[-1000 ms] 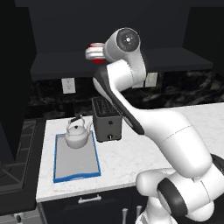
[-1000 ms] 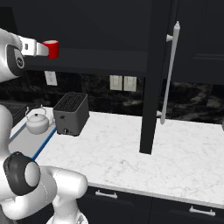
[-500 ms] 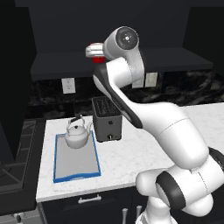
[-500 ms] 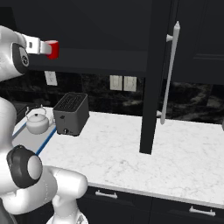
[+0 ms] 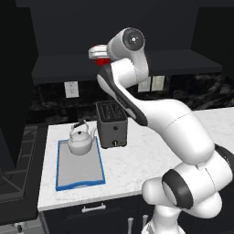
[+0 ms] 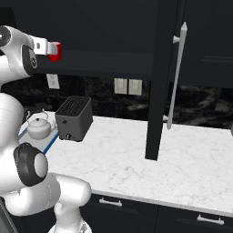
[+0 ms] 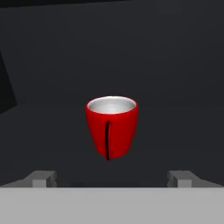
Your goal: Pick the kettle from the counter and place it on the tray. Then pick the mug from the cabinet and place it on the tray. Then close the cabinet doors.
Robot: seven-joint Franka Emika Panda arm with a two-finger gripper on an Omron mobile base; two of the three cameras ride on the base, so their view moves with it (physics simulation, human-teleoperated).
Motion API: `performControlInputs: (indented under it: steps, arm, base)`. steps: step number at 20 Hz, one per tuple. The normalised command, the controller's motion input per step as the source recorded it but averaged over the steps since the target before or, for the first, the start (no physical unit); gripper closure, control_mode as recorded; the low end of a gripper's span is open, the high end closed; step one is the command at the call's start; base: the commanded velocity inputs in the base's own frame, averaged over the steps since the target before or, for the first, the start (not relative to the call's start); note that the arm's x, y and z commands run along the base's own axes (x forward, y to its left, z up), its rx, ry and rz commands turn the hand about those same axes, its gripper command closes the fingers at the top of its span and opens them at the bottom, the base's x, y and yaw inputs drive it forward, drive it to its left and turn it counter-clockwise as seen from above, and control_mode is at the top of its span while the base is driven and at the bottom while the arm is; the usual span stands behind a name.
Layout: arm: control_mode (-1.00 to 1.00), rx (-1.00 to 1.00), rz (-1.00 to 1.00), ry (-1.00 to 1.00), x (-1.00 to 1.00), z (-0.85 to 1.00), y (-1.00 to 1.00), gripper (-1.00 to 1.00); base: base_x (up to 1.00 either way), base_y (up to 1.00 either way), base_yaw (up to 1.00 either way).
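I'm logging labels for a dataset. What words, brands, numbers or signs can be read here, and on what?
None: no readable text on the mug, kettle, toaster, tray or cabinet doors.

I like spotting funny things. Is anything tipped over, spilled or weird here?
Nothing stands out. The kettle stands upright on the tray, the toaster sits straight on the counter, and the mug stands upright in the cabinet, ahead of the open gripper. Nothing looks spilled.
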Motion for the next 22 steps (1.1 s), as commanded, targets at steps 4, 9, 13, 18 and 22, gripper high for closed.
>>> performControlInputs:
  steps: [4, 9, 13, 18, 22]
  arm:
    - [-1.00, 0.00, 0.06, 0.00, 0.20, -0.07, 0.00, -1.00]
    - [-1.00, 0.00, 0.00, 0.00, 0.18, -0.11, 0.02, -1.00]
    - [-1.00, 0.00, 0.00, 0.00, 0.26, -0.07, 0.07, -1.00]
    - [-1.00, 0.00, 0.00, 0.00, 0.25, -0.01, 0.14, -1.00]
    - [-1.00, 0.00, 0.00, 0.01, 0.23, 0.00, 0.16, -1.00]
  base:
    - [0.00, 0.00, 0.00]
    - [0.00, 0.00, 0.00]
    - [0.00, 0.00, 0.00]
    - [0.00, 0.00, 0.00]
    - [0.00, 0.00, 0.00]
